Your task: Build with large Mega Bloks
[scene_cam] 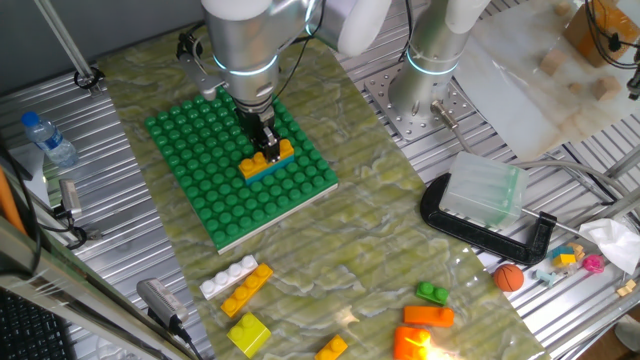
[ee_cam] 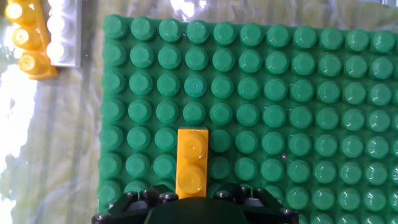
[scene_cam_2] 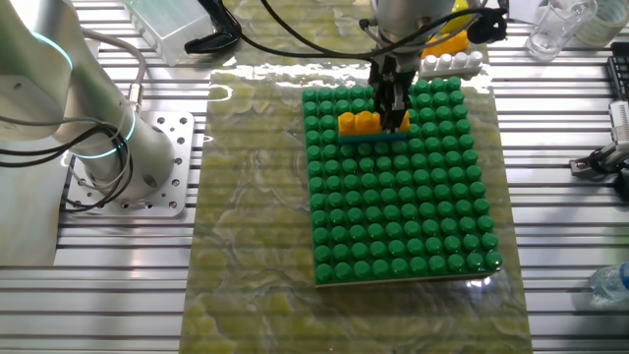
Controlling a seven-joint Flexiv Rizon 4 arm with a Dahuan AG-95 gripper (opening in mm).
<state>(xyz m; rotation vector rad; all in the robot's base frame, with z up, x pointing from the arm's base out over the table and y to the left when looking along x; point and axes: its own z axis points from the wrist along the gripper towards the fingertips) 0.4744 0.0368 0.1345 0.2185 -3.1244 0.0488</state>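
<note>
The gripper [scene_cam: 265,141] stood directly over the orange brick [scene_cam: 268,157], its fingers clamped on the brick's end, while the brick sat on a cyan brick [scene_cam: 268,167] on the green baseplate [scene_cam: 200,190], its long axis running straight out from the hand.

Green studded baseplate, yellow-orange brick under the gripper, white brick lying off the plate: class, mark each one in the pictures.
Green baseplate [scene_cam: 200,170]: one fixed view, bare studs on its left part.
Yellow-orange brick [ee_cam: 191,163]: hand view, its studded top.
White brick [scene_cam: 228,277]: one fixed view, middle of its stud row.
</note>
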